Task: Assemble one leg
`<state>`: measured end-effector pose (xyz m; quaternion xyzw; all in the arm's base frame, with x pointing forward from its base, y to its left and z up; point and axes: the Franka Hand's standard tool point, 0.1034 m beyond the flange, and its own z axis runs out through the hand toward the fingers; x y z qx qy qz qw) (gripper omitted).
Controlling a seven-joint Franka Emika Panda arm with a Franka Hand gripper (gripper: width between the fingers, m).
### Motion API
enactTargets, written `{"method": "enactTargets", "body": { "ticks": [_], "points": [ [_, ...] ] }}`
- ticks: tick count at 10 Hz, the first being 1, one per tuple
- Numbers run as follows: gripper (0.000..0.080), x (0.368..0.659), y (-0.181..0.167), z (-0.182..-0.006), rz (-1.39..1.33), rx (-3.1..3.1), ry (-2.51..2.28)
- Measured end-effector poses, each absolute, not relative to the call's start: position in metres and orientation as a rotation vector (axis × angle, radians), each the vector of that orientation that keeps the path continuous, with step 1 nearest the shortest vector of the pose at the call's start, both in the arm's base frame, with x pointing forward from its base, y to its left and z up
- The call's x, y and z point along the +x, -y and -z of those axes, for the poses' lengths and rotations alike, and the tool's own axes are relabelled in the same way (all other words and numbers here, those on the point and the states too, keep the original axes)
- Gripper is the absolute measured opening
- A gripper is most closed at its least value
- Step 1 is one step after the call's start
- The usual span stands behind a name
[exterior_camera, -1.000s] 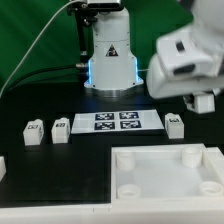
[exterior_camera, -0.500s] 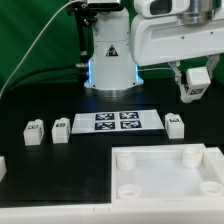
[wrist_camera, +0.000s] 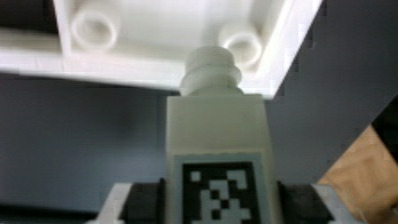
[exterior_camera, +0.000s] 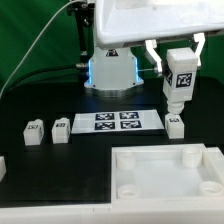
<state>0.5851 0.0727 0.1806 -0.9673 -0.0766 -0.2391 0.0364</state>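
My gripper [exterior_camera: 180, 62] is shut on a white leg [exterior_camera: 180, 80] with a black-and-white marker on its face, holding it upright in the air at the exterior view's right. In the wrist view the leg [wrist_camera: 217, 130] fills the middle, its round peg pointing toward the large white panel [wrist_camera: 107, 55] with round corner sockets. Three more legs lie on the black table: two at the exterior view's left [exterior_camera: 34, 132] [exterior_camera: 60, 128] and one right of the marker board [exterior_camera: 175, 125]. The panel [exterior_camera: 165, 178] lies at the front right.
The marker board [exterior_camera: 116, 122] lies flat at the table's middle. The arm's white base [exterior_camera: 111, 60] with a blue glowing ring stands behind it. A cable runs along the back left. A small white part [exterior_camera: 2, 166] sits at the left edge.
The gripper with the leg has moved slightly left in the exterior view and turned, so the leg's marker face now points toward the camera.
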Motion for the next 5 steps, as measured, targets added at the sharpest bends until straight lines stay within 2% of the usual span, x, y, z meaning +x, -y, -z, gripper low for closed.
{"method": "enactTargets", "body": {
  "ticks": [1, 2, 3, 5],
  "points": [
    [0.0291, 0.599, -0.070, -0.191, 0.899, -2.937, 0.205],
    [0.0291, 0.598, -0.063, -0.189, 1.077, -2.909, 0.214],
    [0.0291, 0.589, -0.064, -0.175, 1.003, -2.928, 0.219],
    [0.0291, 0.592, -0.064, -0.177, 1.010, -2.925, 0.218]
  ]
}}
